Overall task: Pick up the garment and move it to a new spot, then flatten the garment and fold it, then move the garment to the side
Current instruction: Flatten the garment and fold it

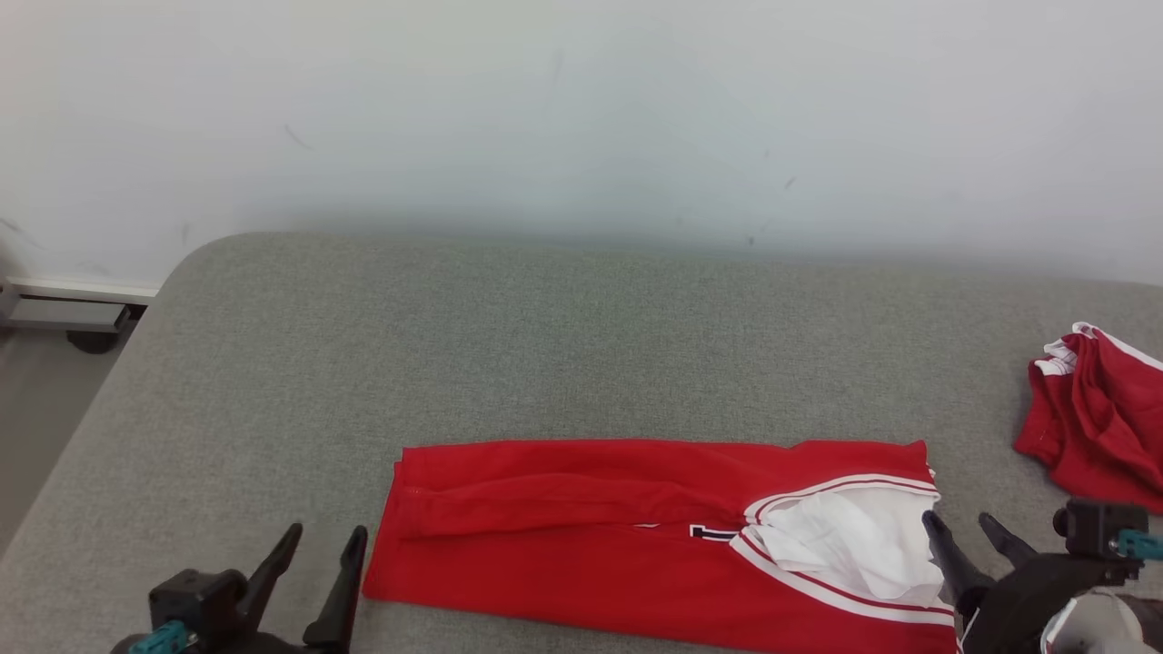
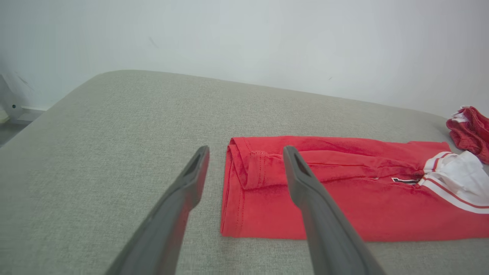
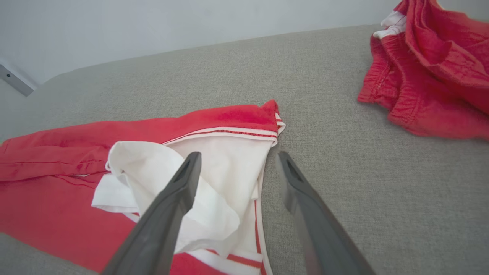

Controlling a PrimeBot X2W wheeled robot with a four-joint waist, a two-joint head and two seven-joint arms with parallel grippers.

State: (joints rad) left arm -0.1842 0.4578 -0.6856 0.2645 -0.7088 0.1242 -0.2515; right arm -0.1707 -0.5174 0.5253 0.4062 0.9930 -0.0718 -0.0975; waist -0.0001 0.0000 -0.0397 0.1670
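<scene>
Two wide-open, empty grippers: left gripper (image 1: pixel 327 531) just beside the hem end of the folded red garment (image 1: pixel 591 545), right gripper (image 1: pixel 956 518) above its white collar end. Lies flat on the grey cushion (image 1: pixel 454 345), well apart from crumpled red clothing (image 1: pixel 1099 409).

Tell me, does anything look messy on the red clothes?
Yes. The red garment lies in a neat long strip, but at its right end a white flap sticks out, all crumpled. Farther right, a second red piece sits in a rumpled heap on the grey cushion.
</scene>
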